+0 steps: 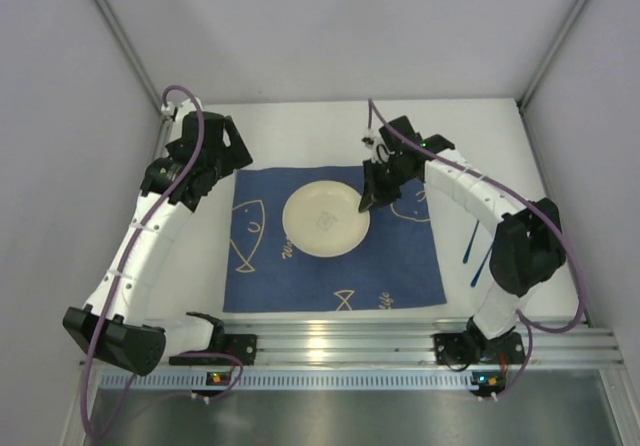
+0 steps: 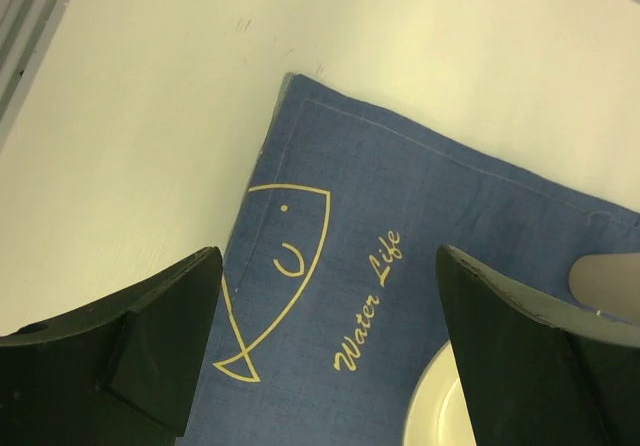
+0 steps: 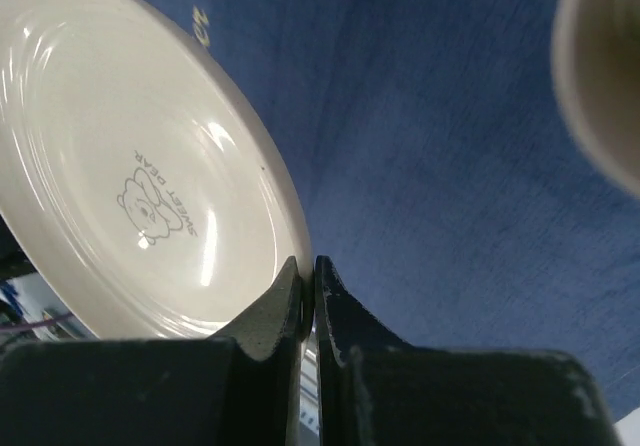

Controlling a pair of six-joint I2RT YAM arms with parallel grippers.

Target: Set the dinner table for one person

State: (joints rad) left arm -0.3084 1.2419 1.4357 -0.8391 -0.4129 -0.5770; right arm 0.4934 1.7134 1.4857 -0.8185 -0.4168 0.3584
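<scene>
A cream round plate [image 1: 326, 219] with a small bear print is held in the air above the dark blue fish-print cloth [image 1: 335, 256] in the middle of the white dinner table [image 1: 300, 126]. My right gripper [image 1: 368, 204] is shut on the plate's right rim; in the right wrist view the fingers [image 3: 308, 271] pinch the rim of the plate [image 3: 140, 166] over the cloth [image 3: 430, 166]. My left gripper [image 1: 222, 171] hangs open and empty over the cloth's far left corner; in the left wrist view it [image 2: 330, 266] frames the cloth [image 2: 400, 216] and a sliver of plate [image 2: 435, 411].
Two thin blue sticks [image 1: 470, 246] lie on the table right of the cloth, beside the right arm. A ribbed aluminium rail [image 1: 330, 341] runs along the near edge. A blurred pale rounded object [image 3: 600, 76] shows at the right wrist view's top right. Grey walls enclose the table.
</scene>
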